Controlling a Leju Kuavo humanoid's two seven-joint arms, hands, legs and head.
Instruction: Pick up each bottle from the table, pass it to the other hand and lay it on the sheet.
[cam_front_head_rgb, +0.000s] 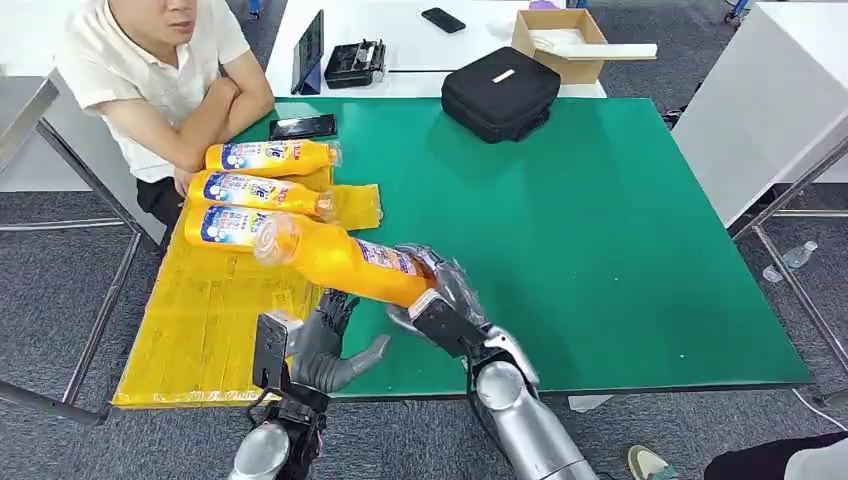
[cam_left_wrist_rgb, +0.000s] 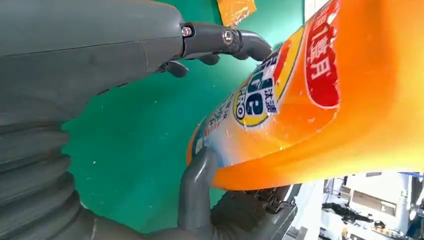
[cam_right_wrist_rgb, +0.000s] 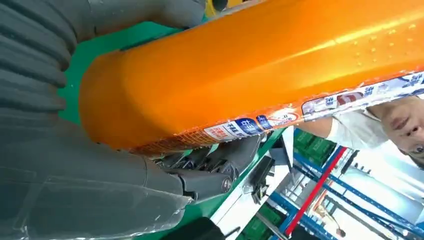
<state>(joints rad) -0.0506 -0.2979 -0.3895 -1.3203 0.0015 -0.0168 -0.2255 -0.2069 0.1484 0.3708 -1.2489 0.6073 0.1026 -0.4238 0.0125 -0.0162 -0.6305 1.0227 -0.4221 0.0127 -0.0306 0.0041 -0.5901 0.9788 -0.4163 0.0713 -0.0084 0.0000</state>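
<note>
My right hand (cam_front_head_rgb: 445, 300) grips an orange bottle (cam_front_head_rgb: 340, 262) by its base and holds it above the table's front, tilted, with its cap over the yellow sheet (cam_front_head_rgb: 200, 320). In the right wrist view the bottle (cam_right_wrist_rgb: 250, 65) lies across my right hand (cam_right_wrist_rgb: 75, 175). My left hand (cam_front_head_rgb: 325, 345) is just beneath the bottle's middle with its fingers spread. In the left wrist view my left hand (cam_left_wrist_rgb: 100, 75) is open beside the bottle (cam_left_wrist_rgb: 320, 100), its thumb (cam_left_wrist_rgb: 195, 190) at the bottle's edge. Three more orange bottles (cam_front_head_rgb: 255, 190) lie side by side on the sheet's far end.
A person sits at the table's far left corner, forearms resting by a black phone (cam_front_head_rgb: 302, 126). A black bag (cam_front_head_rgb: 500, 92) lies at the far edge of the green table (cam_front_head_rgb: 600, 250). Behind it, a white table carries a cardboard box (cam_front_head_rgb: 560, 40).
</note>
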